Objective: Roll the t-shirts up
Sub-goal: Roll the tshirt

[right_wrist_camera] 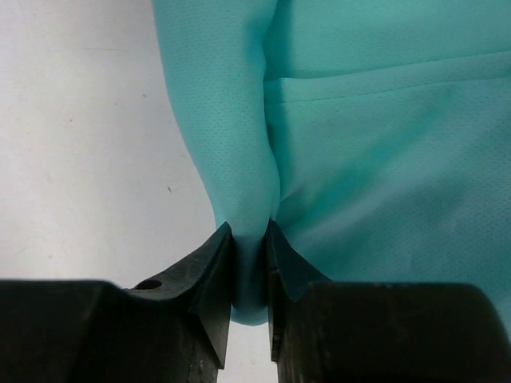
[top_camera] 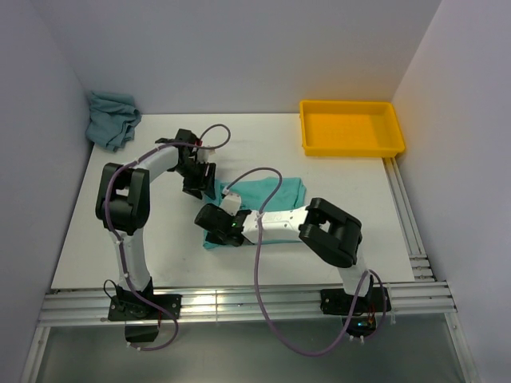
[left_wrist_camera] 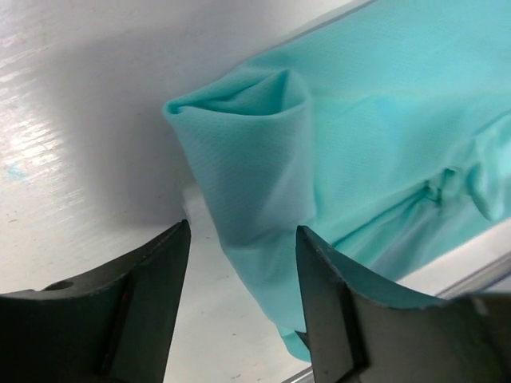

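The bright mint-turquoise t-shirt (top_camera: 275, 191) lies on the white table as a folded strip, its left end bunched up. My right gripper (top_camera: 222, 231) is at the near left corner of the shirt. In the right wrist view it (right_wrist_camera: 249, 227) is shut on a pinched fold of the mint fabric (right_wrist_camera: 383, 144). My left gripper (top_camera: 200, 185) is at the far left corner. Its jaws (left_wrist_camera: 243, 227) stand open, and a curled edge of the shirt (left_wrist_camera: 255, 159) hangs between them against the right finger. The duller grey-teal t-shirt (top_camera: 112, 118) lies crumpled in the back left corner.
A yellow plastic tray (top_camera: 351, 149) stands at the back right of the table. Metal rails (top_camera: 239, 303) run along the near edge and the right side. White walls close in the left, back and right.
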Action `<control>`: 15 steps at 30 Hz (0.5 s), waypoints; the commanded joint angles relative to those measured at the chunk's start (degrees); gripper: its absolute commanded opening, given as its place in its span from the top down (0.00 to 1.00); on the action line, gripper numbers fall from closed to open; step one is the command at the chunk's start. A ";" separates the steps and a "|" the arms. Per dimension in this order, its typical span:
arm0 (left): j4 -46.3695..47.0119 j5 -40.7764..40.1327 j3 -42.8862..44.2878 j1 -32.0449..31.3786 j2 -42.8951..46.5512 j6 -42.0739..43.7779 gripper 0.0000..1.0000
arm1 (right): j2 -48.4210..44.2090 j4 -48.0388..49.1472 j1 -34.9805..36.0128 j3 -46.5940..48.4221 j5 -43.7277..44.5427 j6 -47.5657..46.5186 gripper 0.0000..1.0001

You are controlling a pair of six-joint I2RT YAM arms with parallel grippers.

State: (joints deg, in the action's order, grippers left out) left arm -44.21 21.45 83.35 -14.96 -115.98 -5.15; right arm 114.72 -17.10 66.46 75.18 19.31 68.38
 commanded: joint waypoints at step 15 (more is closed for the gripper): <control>-5.63 23.02 -0.10 8.81 1.20 11.91 0.35 | -4.86 56.89 -9.06 -32.28 -22.55 11.51 0.80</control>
State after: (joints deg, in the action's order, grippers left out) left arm -48.71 39.13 85.89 -6.50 -115.98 3.01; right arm 108.12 27.92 58.70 45.74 1.61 76.55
